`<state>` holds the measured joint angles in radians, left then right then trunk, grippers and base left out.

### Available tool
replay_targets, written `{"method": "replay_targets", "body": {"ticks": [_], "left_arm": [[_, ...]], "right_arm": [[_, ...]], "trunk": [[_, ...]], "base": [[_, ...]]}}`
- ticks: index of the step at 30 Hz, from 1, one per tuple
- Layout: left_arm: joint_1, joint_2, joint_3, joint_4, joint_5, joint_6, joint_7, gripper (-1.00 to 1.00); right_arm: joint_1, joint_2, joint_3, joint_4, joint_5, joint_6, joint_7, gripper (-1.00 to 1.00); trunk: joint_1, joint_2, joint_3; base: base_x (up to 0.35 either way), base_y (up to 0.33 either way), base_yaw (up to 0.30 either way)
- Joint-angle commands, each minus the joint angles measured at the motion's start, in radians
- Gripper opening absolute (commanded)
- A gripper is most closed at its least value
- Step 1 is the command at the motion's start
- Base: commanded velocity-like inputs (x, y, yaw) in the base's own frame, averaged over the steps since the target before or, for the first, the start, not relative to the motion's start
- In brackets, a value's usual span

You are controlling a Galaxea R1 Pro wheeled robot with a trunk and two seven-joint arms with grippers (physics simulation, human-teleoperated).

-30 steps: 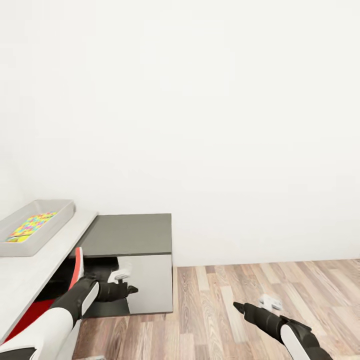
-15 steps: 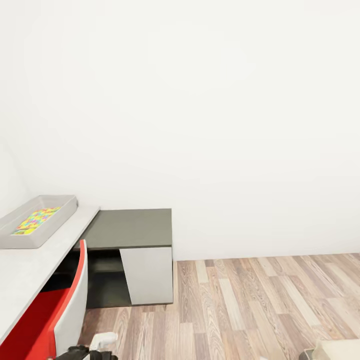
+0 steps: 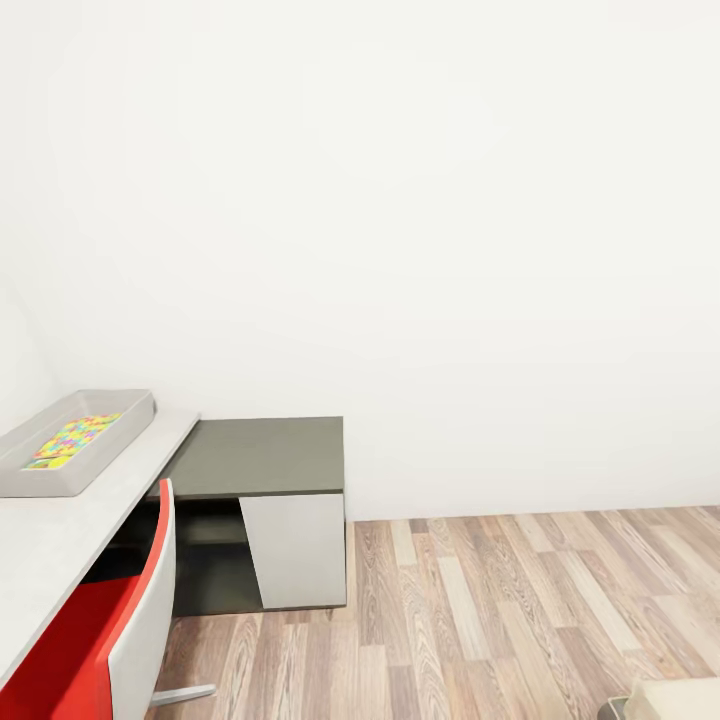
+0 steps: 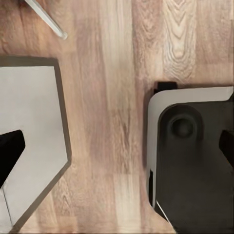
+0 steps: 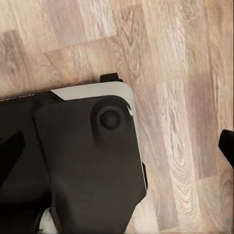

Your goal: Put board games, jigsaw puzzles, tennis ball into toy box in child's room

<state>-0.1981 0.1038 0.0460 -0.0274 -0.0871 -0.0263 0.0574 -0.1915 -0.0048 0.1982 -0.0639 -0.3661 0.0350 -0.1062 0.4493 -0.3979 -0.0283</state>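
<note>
The light grey toy box (image 3: 122, 438) stands on the white-grey table (image 3: 60, 545) at the left of the head view. One colourful jigsaw puzzle (image 3: 72, 441) lies flat inside it. In the left wrist view my left gripper (image 4: 117, 148) points down at the wood floor, open, its dark fingertips (image 4: 9, 153) at the picture's two edges and nothing between them. My right gripper (image 5: 117, 151) likewise hangs open over the floor and my own dark base (image 5: 83, 165). The board games and the tennis ball are out of view.
A dark grey side unit (image 3: 260, 455) joins the table's right end against the white wall. A red chair (image 3: 135, 620) stands at the table's near side, and its metal leg (image 4: 46, 19) crosses the floor. Open plank floor (image 3: 520, 610) lies to the right. A beige corner (image 3: 670, 700) shows at the bottom right.
The head view has stayed almost the same since a second ago, but both arms dropped out of it. Since half a second ago the left gripper has sunk below the picture's bottom edge.
</note>
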Motion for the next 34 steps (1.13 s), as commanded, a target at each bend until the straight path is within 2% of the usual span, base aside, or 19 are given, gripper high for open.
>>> {"method": "replay_targets", "body": {"ticks": [1, 5, 8, 17, 27, 34], "left_arm": [[0.015, 0.001, 0.005, 0.002, -0.009, -0.006, 0.007, 1.00], [0.050, -0.004, 0.005, 0.005, -0.010, -0.014, 0.012, 1.00], [0.058, -0.008, 0.011, 0.001, -0.005, -0.017, 0.013, 1.00], [0.060, -0.016, 0.017, -0.004, 0.000, -0.053, 0.013, 1.00], [0.060, -0.016, 0.015, -0.005, -0.003, -0.057, 0.013, 1.00], [0.060, -0.016, 0.015, -0.005, -0.003, -0.058, 0.013, 1.00]], "right_arm": [[-0.001, 0.000, 0.008, 0.012, -0.008, -0.014, -0.004, 1.00], [0.019, -0.012, 0.006, 0.030, -0.006, -0.053, -0.004, 1.00], [0.029, -0.016, 0.005, 0.032, -0.002, -0.062, -0.004, 1.00], [0.033, -0.001, 0.007, 0.033, -0.003, -0.070, -0.004, 1.00], [0.034, -0.014, 0.005, 0.033, 0.001, -0.070, -0.004, 1.00], [0.034, -0.005, 0.007, 0.033, 0.001, -0.070, -0.004, 1.00]], "trunk": [[0.001, -0.002, -0.002], [0.001, -0.002, -0.002], [0.001, -0.002, -0.002], [0.001, -0.002, -0.002], [0.001, -0.002, -0.002], [0.001, -0.002, -0.002]], "base": [[0.000, 0.000, 0.000], [0.000, 0.000, 0.000], [0.000, 0.000, 0.000], [0.000, 0.000, 0.000], [0.000, 0.000, 0.000], [0.000, 0.000, 0.000]]}}
